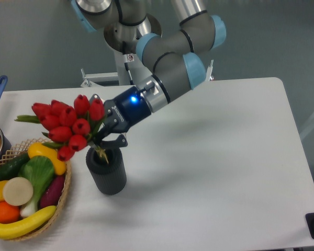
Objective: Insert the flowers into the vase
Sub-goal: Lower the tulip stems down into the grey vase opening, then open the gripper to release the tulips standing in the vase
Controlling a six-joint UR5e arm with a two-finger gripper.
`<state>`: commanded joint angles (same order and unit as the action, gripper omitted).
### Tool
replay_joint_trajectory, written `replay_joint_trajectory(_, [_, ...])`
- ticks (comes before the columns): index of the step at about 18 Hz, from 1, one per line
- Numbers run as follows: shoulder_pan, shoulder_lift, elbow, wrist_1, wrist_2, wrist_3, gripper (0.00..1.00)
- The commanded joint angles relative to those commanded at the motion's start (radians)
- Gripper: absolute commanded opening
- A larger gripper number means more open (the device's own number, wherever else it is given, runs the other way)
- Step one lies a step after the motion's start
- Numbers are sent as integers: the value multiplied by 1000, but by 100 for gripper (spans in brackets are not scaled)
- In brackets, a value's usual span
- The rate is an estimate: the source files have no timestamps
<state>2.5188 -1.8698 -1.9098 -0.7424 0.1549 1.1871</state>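
Flowers [68, 128] stems in vase [107, 171], gripper [103, 137] clamped on stems, basket [63, 196] holding produce

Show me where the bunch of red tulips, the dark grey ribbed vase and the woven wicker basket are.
bunch of red tulips [68, 128], fixed camera, on a middle bud.
dark grey ribbed vase [109, 175], fixed camera, on its side wall.
woven wicker basket [65, 189], fixed camera, on its right rim.

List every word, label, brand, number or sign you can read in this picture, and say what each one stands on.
No text can be read with certainty.
Small white lettering on the black body of the gripper: too small and blurred to read.
The flowers, the vase and the wicker basket carry no visible writing.
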Motion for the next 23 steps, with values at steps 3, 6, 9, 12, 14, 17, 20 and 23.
replay_joint_trajectory(3, [0, -11, -9, 0, 0, 17, 37])
replay_joint_trajectory(6, [0, -17, -25, 0, 0, 32, 38])
replay_joint_trajectory(9, [2, -15, -55, 0, 0, 69, 38])
replay_joint_trajectory(12, [2, -14, -69, 0, 0, 72, 38])
replay_joint_trajectory(14, [0, -15, -71, 0, 0, 72, 38])
replay_joint_trajectory(17, [0, -17, -80, 0, 0, 88, 42])
replay_joint_trajectory(20, [0, -26, -80, 0, 0, 109, 49])
replay_joint_trajectory(23, [3, -28, -78, 0, 2, 150, 81])
